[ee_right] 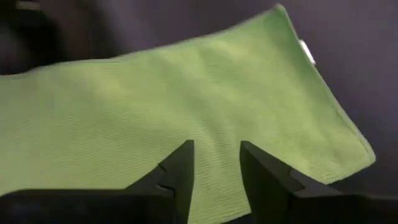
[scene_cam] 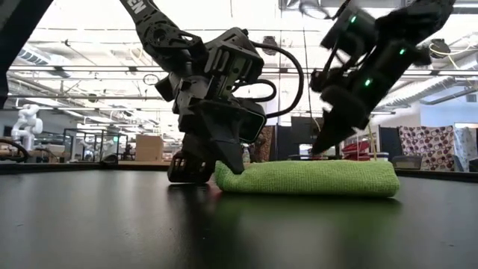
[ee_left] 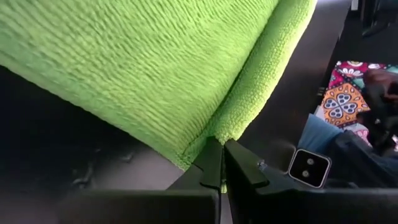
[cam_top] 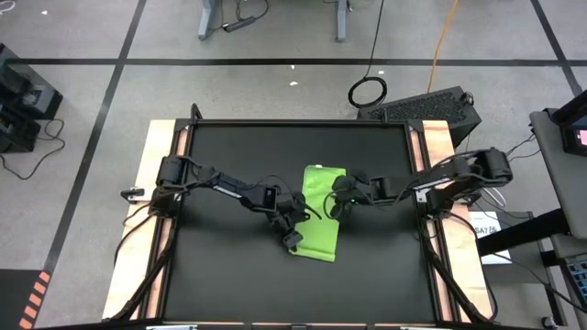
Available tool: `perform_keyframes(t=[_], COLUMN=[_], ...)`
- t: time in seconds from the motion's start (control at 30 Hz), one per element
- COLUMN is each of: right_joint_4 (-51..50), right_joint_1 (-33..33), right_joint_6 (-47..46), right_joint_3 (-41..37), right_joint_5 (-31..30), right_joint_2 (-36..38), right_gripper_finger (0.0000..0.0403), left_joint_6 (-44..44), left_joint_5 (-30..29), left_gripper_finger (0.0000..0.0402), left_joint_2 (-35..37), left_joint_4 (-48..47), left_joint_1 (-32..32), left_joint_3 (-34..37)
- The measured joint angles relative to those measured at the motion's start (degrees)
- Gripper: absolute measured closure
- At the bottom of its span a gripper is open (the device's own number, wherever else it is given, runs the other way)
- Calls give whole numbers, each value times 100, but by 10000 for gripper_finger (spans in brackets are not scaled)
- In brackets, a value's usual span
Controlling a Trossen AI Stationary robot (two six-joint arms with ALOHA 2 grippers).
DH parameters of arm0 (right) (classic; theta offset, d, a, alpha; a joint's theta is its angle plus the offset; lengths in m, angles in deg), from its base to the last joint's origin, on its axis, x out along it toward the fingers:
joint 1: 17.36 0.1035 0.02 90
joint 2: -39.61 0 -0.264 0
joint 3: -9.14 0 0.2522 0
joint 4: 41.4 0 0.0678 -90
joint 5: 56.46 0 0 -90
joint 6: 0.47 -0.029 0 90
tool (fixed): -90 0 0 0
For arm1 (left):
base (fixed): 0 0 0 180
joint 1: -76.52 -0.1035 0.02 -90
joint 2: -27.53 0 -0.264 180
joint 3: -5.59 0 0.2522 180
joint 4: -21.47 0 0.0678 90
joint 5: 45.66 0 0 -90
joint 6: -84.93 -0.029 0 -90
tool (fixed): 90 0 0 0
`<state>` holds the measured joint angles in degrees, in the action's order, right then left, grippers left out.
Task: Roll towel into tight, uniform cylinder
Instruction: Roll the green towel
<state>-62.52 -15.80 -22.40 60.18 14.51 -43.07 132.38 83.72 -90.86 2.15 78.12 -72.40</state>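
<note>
The towel (cam_top: 320, 213) is laid flat on the black mat (cam_top: 229, 275) near the middle of the table (cam_top: 147, 183), folded into a long narrow strip that runs from the far side towards the near side. In the low view it is seen as a low, flat pad (scene_cam: 314, 179) with rounded edges, not rolled.

The left hand (cam_top: 292, 236) is lowered to the mat at the towel's near left corner. In the left wrist view its fingers (ee_left: 211, 165) are seen pressed together with a small pinch of the towel's (ee_left: 155, 68) corner edge caught between their tips, so the hand is clenched on the towel. In the low view the same hand (scene_cam: 216, 168) is seen touching the mat at the towel's end.

The right hand (cam_top: 337, 203) is held over the towel's right edge, about halfway along the strip. In the right wrist view its fingers (ee_right: 180, 168) are seen parted with a clear gap, the green cloth (ee_right: 155, 112) showing between and beyond them; nothing is gripped. In the low view this hand (scene_cam: 328, 138) is pointed down, its tips just above or at the towel's upper surface; whether contact is made cannot be told.
</note>
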Motion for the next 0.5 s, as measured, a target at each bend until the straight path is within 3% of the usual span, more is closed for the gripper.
perform_keyframes(t=[0.13,0.33,0.5], right_joint_4=[-172,265,518], right_joint_1=[273,1160,2301], right_joint_6=[241,862,1324], right_joint_3=[4,11,13], right_joint_5=[17,914,512], right_joint_2=[487,893,677], right_gripper_finger=[250,228,240], left_joint_6=[12,-14,-140], left_joint_5=[-4,-11,-11], left_gripper_finger=[393,393,393], left_joint_2=[2,2,4], left_joint_4=[-11,-27,-104], left_joint_1=[-41,-41,-37], left_joint_3=[0,0,0])
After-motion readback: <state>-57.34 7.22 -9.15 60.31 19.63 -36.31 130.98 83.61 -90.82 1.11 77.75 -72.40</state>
